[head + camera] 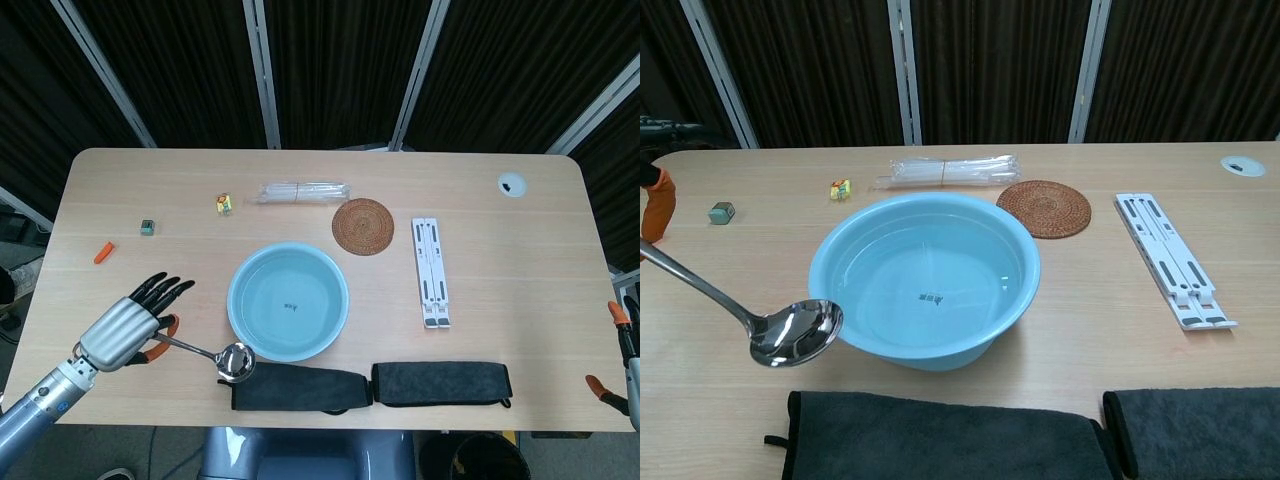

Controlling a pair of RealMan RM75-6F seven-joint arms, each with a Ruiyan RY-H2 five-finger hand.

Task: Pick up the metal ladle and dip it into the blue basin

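My left hand (128, 328) holds the end of the metal ladle's handle at the front left of the table. The ladle (215, 354) is off the table, its shiny bowl (795, 332) hanging just outside the left rim of the blue basin (288, 301), over the edge of a dark cloth. In the chest view only the hand's fingertips (660, 128) show at the left edge. The basin (926, 277) holds clear water. My right hand (627, 365) sits at the far right edge of the head view, away from the table; its fingers are mostly cut off.
Two dark cloths (298, 386) (441, 383) lie along the front edge. Behind the basin are a woven coaster (363, 226), a clear plastic packet (300, 191), a white folding stand (430, 271), a small yellow item (224, 204), a grey block (147, 228) and an orange piece (103, 252).
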